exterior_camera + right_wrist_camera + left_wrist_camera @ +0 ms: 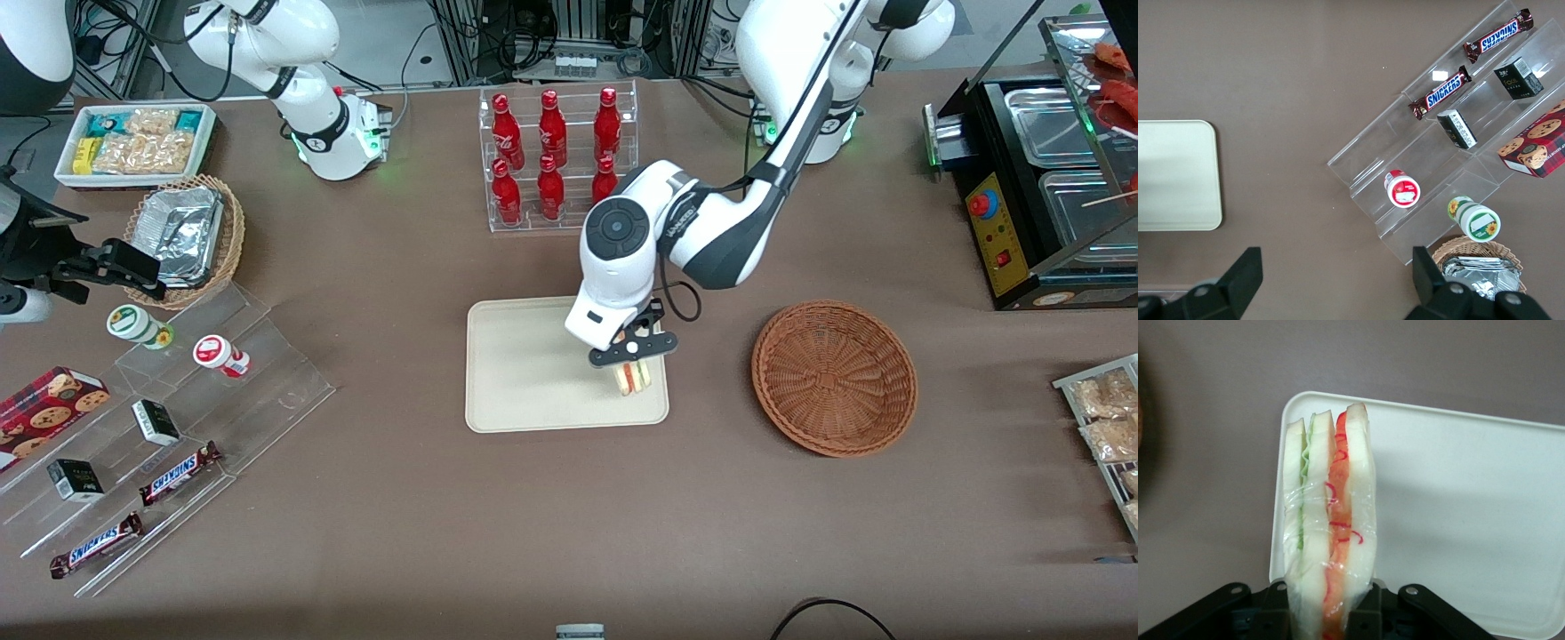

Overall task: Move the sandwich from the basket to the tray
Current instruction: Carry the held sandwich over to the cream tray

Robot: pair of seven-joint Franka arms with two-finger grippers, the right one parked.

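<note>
Fingers (1368,603) of the gripper (633,356) clamp the sandwich (1328,520) on edge above the tray (524,373), basket (834,377) emptied, likely poised to lower and release.

A: What lies on the brown table (1285,100) here?

B: The tray (1175,175), cream with rounded corners, shown only in part. Well apart from it stands a clear stepped display stand (1431,153).

A: And on the stand?

B: Two Snickers bars (1439,92) lie end to end on one step. Two small dark boxes (1457,129) sit on the next, and a red cookie box (1537,147) lies near them at the frame's edge. A red-and-white cup (1402,189) and a green-and-white cup (1473,219) lie lower down.

A: Anything else?

B: A tan wicker basket (1478,261) holding foil trays (1481,275), just beside the green-and-white cup.
</note>
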